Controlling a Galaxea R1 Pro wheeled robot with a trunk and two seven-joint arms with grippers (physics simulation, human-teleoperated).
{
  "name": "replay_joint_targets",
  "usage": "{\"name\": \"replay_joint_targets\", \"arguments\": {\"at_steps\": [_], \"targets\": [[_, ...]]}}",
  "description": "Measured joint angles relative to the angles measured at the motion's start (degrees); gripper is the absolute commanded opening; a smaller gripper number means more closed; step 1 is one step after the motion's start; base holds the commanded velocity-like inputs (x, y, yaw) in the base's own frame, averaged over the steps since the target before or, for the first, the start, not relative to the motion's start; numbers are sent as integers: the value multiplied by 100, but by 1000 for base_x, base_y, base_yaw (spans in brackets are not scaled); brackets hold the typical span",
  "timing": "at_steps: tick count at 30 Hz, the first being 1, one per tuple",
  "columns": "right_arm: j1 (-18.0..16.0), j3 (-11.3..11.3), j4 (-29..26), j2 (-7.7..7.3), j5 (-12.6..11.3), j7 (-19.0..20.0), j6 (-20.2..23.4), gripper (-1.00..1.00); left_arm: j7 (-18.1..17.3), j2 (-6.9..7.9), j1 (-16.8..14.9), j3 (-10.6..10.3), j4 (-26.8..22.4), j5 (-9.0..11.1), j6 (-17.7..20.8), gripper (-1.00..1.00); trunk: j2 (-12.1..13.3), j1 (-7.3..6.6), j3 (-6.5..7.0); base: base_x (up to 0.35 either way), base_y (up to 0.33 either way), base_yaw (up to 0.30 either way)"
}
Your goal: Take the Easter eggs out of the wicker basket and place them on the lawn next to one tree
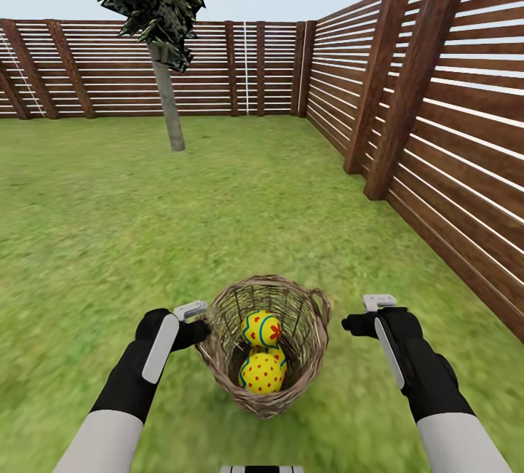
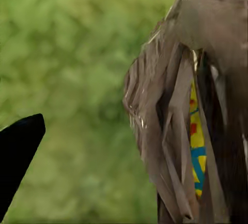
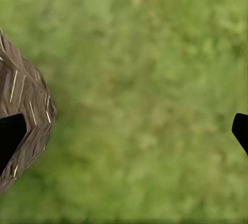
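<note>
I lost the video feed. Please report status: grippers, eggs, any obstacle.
Left gripper at basket wall, right gripper beside it, both empty, apparently open. Three eggs visible inside basket. Open lawn to tree, nothing blocking.

A small brown woven wicker basket (image 1: 266, 346) with an open, see-through weave is seen low in the centre of the head view, standing upright on a broad flat lawn of bright green grass (image 1: 145, 225). A small loop handle is carried at its rim on the right. Three yellow Easter eggs are visible inside it, one (image 1: 261, 328) painted with red flowers and a blue band, another dotted red and lying just below it; the third shows partly between them. A tree with a straight pale grey trunk and dark blocky leaves (image 1: 169, 105) is rooted in the upper left, well apart from the basket.
</note>
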Motion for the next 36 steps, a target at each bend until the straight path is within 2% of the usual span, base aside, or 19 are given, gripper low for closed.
{"name": "replay_joint_targets", "arguments": {"at_steps": [7,9,13,36], "targets": [[0,0,9,0,-8,-4,-1,100,10,-2,0,7,-2,-8,10,-100,0,0,0,0,0,0],[0,0,9,0,-8,-4,-1,100,-2,-2,-1,6,-3,98,-14,-100,0,0,0,0,0,0],[0,0,9,-5,-11,-4,-1,100,-5,-7,0,8,-53,35,5,-100,0,0,0,0,0,0],[0,0,9,0,-15,-12,-1,100,0,-8,1,9,-12,-20,16,-100,69,-78,505,0,0,0]]}}
